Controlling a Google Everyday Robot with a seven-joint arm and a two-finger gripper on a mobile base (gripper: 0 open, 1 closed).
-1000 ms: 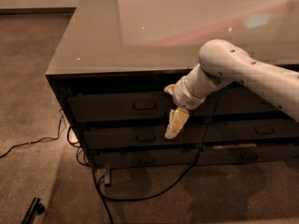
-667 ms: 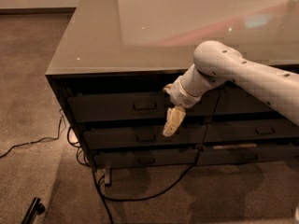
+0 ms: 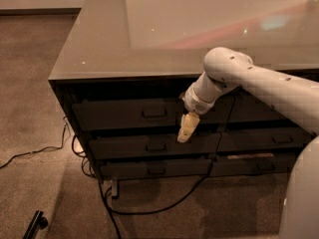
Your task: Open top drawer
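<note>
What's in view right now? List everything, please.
top drawer: one, dark grey, directly under the countertop, left side
lower drawers: two, dark grey, stacked below the top drawer
countertop: one, glossy grey, over the drawers
cables: several, black, on the carpet below the drawers
carpet: brown, around the cabinet
arm: one, white, reaching in from the right
gripper: one, pale yellow, pointing down, just right of the top drawer's handle

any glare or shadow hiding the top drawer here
Camera view: glare streaks only the countertop; the top drawer sits in the overhang's shadow, its handle dim but visible; the gripper hangs beside the handle, slightly lower, lit pale.
</note>
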